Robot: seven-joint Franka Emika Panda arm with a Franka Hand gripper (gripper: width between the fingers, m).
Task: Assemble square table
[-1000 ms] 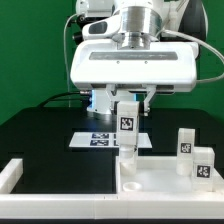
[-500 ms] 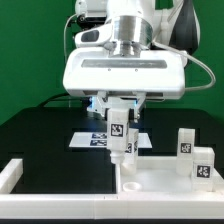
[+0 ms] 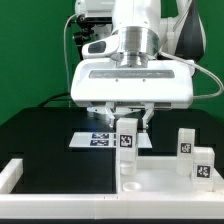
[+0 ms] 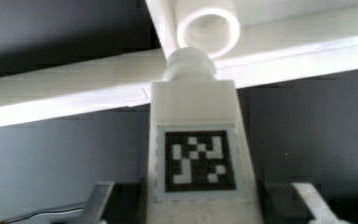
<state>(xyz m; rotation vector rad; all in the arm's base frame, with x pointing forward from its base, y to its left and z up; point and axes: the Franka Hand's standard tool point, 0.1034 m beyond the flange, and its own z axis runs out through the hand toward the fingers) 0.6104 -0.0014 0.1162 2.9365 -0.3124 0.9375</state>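
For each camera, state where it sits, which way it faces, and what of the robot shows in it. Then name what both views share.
Exterior view: off the arm, facing the robot across the black table; it sees the square slab, two standing legs at the exterior view's right, the marker board, and the arm's wrist with the gripper.
Wrist view: on the wrist, looking along the gripper at the slab's rim; only the fingertips show.
Shared: the tagged leg in the gripper, over the slab's corner hole.
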